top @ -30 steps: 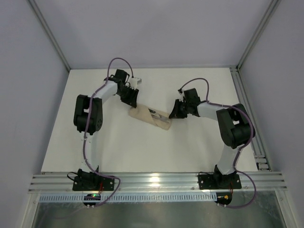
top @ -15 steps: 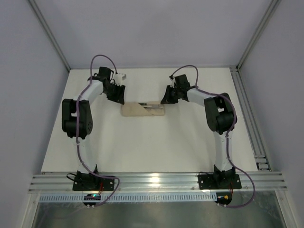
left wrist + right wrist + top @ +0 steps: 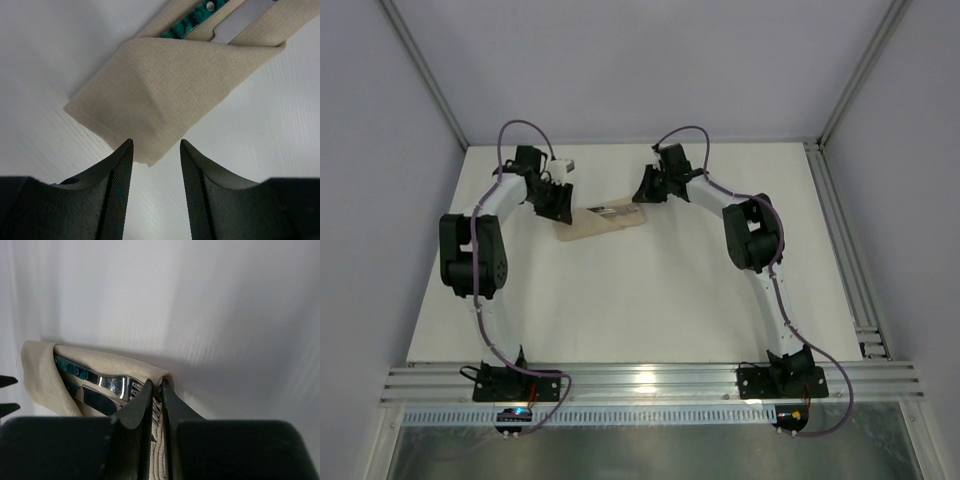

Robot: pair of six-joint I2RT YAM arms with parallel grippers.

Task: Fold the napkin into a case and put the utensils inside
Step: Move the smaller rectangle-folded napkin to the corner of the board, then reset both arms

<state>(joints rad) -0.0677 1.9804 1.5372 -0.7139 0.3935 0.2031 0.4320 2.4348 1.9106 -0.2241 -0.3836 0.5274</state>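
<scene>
I work in a robot lab test cell: a bare white table (image 3: 620, 320), blank grey walls (image 3: 640, 70) across the frame's top, metal rails (image 3: 650, 380) along the bottom where my arm bases (image 3: 505, 382) are bolted.

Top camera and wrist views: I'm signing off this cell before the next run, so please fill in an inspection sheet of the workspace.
Surface: white table, no spills seen.
Job's things: beige-tan cloth case lying at the far middle; teal-handled metal fork and metal knife inside, showing at its open end.
Clutter: nothing seen.
Grippers: left gripper open, fingers either side of the case's corner; right gripper shut on the case's edge.
Cables: purple cables loop above both arms, off the cloth.
Surroundings: grey walls; aluminium rails at the near edge.
</scene>
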